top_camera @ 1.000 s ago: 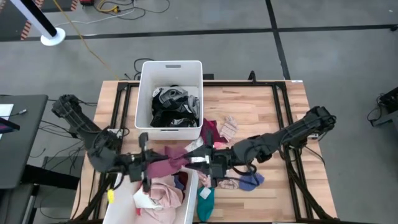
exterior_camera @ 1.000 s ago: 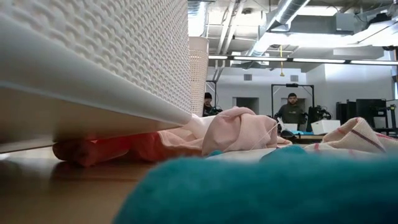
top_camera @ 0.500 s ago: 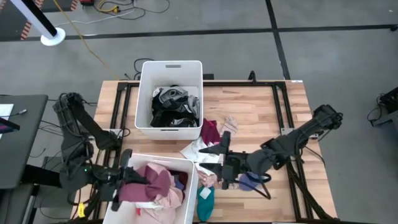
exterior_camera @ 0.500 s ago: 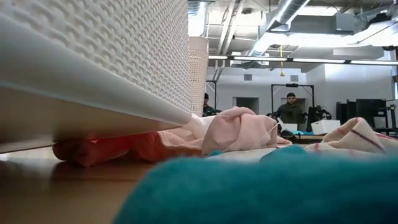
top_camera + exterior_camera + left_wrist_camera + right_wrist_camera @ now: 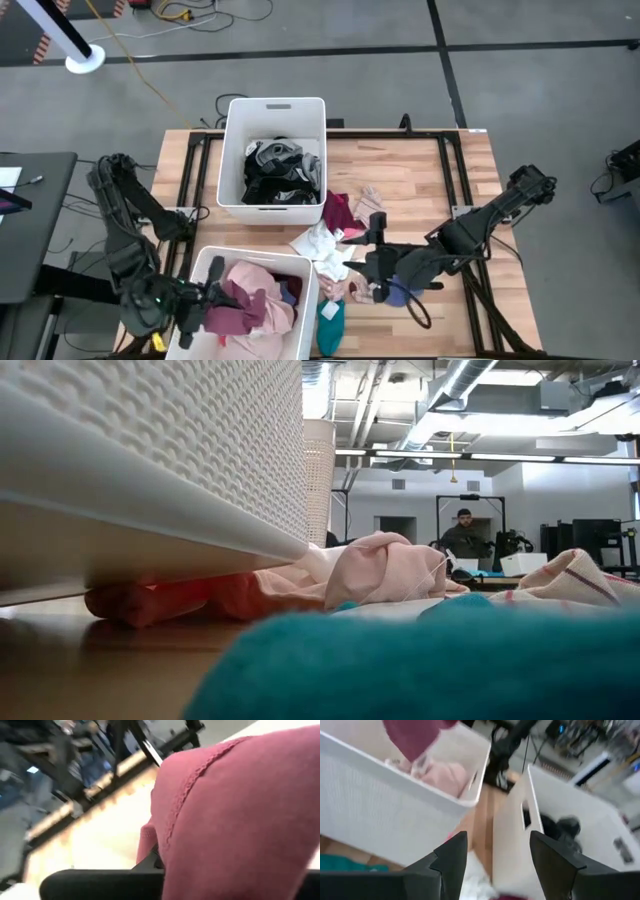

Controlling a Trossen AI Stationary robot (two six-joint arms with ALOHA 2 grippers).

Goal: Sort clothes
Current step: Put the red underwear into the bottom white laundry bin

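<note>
My left gripper [image 5: 205, 297] is at the near left, over the left side of the near white bin [image 5: 308, 300], shut on a maroon garment [image 5: 235, 305]. The garment also fills the left wrist view [image 5: 240, 815] and shows in the right wrist view [image 5: 415, 735] above the bin. My right gripper [image 5: 371, 257] is open and empty over the loose clothes on the table; its fingers stand wide apart [image 5: 497, 865]. The loose clothes are white [image 5: 320, 245], maroon [image 5: 340, 210], striped pink [image 5: 368, 200], blue [image 5: 402, 292] and teal [image 5: 330, 320]. My left gripper holds the maroon garment by its left end [image 5: 165, 845]; the cloth drapes over the fingers and hides the place of contact. The gripper comes level from the table's left. The rest of the garment [image 5: 245, 300] droops onto the pink clothes in the near bin.
The far white bin [image 5: 232, 150] holds black, grey and white clothes. The near bin holds pink clothes [image 5: 262, 285]. In the low view the near bin's wall [image 5: 150, 450] stands close, with teal cloth [image 5: 420, 670] in front. People stand in the room behind.
My left gripper has gone from the table's middle toward the left and near edge, carrying the maroon garment over the near bin, where it now droops onto the pink clothes. My right gripper has drawn back toward the table's right.
</note>
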